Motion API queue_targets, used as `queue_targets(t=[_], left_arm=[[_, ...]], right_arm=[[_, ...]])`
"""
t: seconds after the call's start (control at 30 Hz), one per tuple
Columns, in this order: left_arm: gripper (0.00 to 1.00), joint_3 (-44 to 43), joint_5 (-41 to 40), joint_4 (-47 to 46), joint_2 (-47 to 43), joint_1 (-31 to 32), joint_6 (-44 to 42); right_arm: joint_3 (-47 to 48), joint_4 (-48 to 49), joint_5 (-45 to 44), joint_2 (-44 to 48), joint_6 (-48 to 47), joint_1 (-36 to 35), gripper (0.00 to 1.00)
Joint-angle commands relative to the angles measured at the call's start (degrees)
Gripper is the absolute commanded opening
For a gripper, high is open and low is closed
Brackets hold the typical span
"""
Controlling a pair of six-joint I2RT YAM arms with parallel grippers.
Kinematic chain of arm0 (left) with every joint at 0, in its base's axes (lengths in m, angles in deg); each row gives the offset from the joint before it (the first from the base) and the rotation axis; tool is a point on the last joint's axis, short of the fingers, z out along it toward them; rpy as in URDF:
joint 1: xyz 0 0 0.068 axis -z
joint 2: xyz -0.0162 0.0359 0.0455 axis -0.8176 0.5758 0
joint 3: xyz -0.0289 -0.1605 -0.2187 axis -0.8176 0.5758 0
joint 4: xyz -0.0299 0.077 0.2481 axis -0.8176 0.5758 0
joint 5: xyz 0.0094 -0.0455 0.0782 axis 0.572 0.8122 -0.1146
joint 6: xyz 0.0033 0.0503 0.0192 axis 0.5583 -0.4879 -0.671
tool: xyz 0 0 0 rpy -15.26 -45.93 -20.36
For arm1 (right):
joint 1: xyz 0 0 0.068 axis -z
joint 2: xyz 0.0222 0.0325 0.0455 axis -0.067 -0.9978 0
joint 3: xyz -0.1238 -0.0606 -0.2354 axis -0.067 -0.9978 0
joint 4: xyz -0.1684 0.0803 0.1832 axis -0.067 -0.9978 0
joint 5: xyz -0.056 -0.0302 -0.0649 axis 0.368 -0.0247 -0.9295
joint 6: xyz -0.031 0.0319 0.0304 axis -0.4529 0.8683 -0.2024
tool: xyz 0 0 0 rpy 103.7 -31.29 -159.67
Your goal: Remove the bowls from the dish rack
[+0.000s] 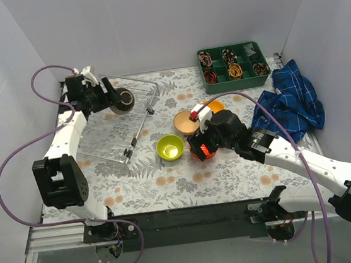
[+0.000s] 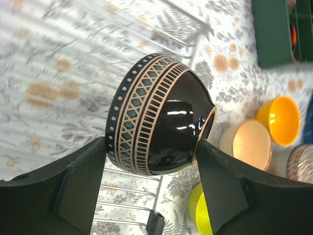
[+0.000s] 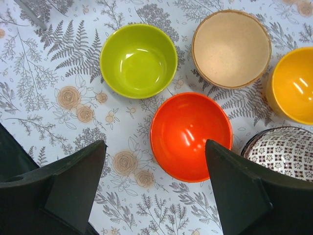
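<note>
left gripper (image 1: pixel 116 101): clenched on the dark brown bowl (image 2: pixel 156 117), which sits between both fingers
dark brown bowl: tipped on its side and held above the dish rack (image 1: pixel 139 132); the tilt probably matches how it stood between the bars
dish rack: on the left of the table; the top view shows no other bowl among its bars
right gripper (image 3: pixel 154 147): jaws spread wide and grasping nothing, hovering over the red-orange bowl (image 3: pixel 190 136)
red-orange bowl: upright on the table, with one finger at each side above it
lime green bowl (image 3: pixel 138 59): upright, near the red-orange one but apart from it
beige bowl (image 3: pixel 231 48): upright, just beside the yellow-orange bowl (image 3: pixel 296 85)
grey-patterned bowl (image 3: pixel 283 152): at the frame edge, close to the red-orange one; can't tell if they touch
layout: unloaded bowls are clustered mid-table beside the rack, rims up and spaced, likely to leave finger room
progress: late, judging by five bowls on the table and one held
next: carry the held bowl to the cluster and turn it upright
</note>
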Motion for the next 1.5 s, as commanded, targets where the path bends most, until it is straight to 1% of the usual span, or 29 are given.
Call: queue_targets(t=[0.0, 0.07, 0.1, 0.17, 0.2, 0.23, 0.27, 0.3, 0.37, 0.4, 0.43, 0.47, 0.5, 0.57, 0.6, 0.67, 0.7, 0.77, 0.8, 0.87, 0.9, 1.1, 1.27, 1.37, 1.47], left_arm=[[0.05, -1.35, -9.39, -0.92, -9.13, 10.95, -13.98], [0.05, -0.73, -13.08, -0.83, -10.71, 13.52, -16.88], [0.05, -0.12, -14.06, -0.83, -12.29, 16.31, -20.11], [0.04, 0.85, -16.78, -1.18, -13.62, 19.49, -23.38], [0.04, 1.90, -18.53, -1.27, -14.40, 22.90, -27.23], [0.04, 2.60, -19.42, -1.88, -15.89, 24.59, -28.92], [0.04, 3.31, -20.30, -2.49, -16.78, 26.26, -30.59], [0.04, 4.10, -20.83, -3.11, -17.48, 28.97, -32.08], [0.04, 6.56, -20.92, -4.61, -19.77, 31.45, -36.39], [0.04, 7.35, -20.84, -4.87, -20.47, 33.90, -37.62], [0.04, 8.92, -22.75, -5.74, -21.26, 35.14, -40.77], [0.03, 9.89, -23.12, -6.10, -22.57, 36.46, -42.11], [0.02, 10.77, -23.30, -6.45, -23.37, 38.82, -43.68], [0.02, 13.76, -23.30, -8.30, -25.82, 41.03, -47.19], [0.01, 14.55, -23.30, -8.91, -26.62, 43.13, -48.17], [0.00, 17.27, -22.77, -10.84, -28.38, 44.99, -51.41], [0.00, 18.33, -22.77, -11.46, -29.87, 47.08, -52.39], [0.00, 20.61, -23.47, -13.04, -31.19, 49.03, -54.94], [0.00, 21.15, -23.65, -13.31, -32.16, 50.95, -55.82], [0.00, 22.20, -24.96, -14.27, -32.69, 52.72, -56.44], [0.00, 23.08, -25.23, -15.24, -33.13, 54.38, -58.79], [0.00, 24.58, -28.56, -18.05, -32.78, 60.01, -62.94], [0.00, 25.28, -29.71, -20.43, -32.52, 62.22, -66.37], [0.00, 25.55, -29.63, -21.31, -32.17, 62.92, -67.43], [0.00, 25.81, -29.71, -21.92, -31.90, 63.36, -68.31]], right_arm=[[6.69, -2.48, 8.28, -1.29, -2.33, 2.57, 0.91], [8.54, -4.23, 10.41, -1.64, -2.33, 4.32, 0.91], [10.12, -4.77, 11.55, -1.90, -2.33, 5.11, 0.91], [11.62, -5.99, 15.76, -2.26, -3.99, 7.74, 0.91], [12.24, -6.44, 17.61, -2.43, -4.69, 8.98, 0.91], [13.63, -6.96, 21.71, -2.69, -5.05, 10.29, 0.91], [14.26, -7.67, 23.32, -3.22, -5.31, 12.83, 0.91], [14.87, -8.37, 26.73, -3.40, -5.84, 14.16, 0.91], [16.98, -9.25, 29.83, -4.36, -6.46, 17.49, 0.91], [17.77, -10.21, 32.19, -4.80, -6.63, 18.30, 0.91], [19.43, -10.83, 33.69, -5.33, -7.68, 19.09, 0.91], [20.23, -11.36, 35.01, -6.46, -8.04, 20.40, 0.91], [20.85, -11.89, 37.03, -7.09, -8.47, 21.02, 0.91], [22.69, -13.29, 39.15, -9.01, -9.79, 22.69, 0.91], [23.31, -13.47, 41.42, -9.63, -10.15, 23.40, 0.91], [24.80, -13.91, 44.24, -11.39, -10.93, 25.15, 0.91], [25.25, -13.83, 47.65, -11.92, -11.20, 25.68, 0.91], [26.30, -13.91, 50.31, -13.93, -11.73, 26.65, 0.91], [27.35, -14.00, 51.71, -14.73, -11.99, 26.83, 0.91], [28.50, -14.26, 52.60, -16.75, -12.69, 27.01, 0.91], [29.63, -14.26, 54.43, -17.46, -12.96, 27.01, 0.91], [33.60, -16.19, 62.95, -22.64, -14.80, 26.92, 0.91], [34.04, -18.30, 67.19, -25.63, -16.39, 26.39, 0.92], [34.30, -21.47, 69.04, -27.30, -18.76, 25.16, 0.91], [34.48, -24.10, 70.71, -28.53, -21.04, 24.11, 0.87]])
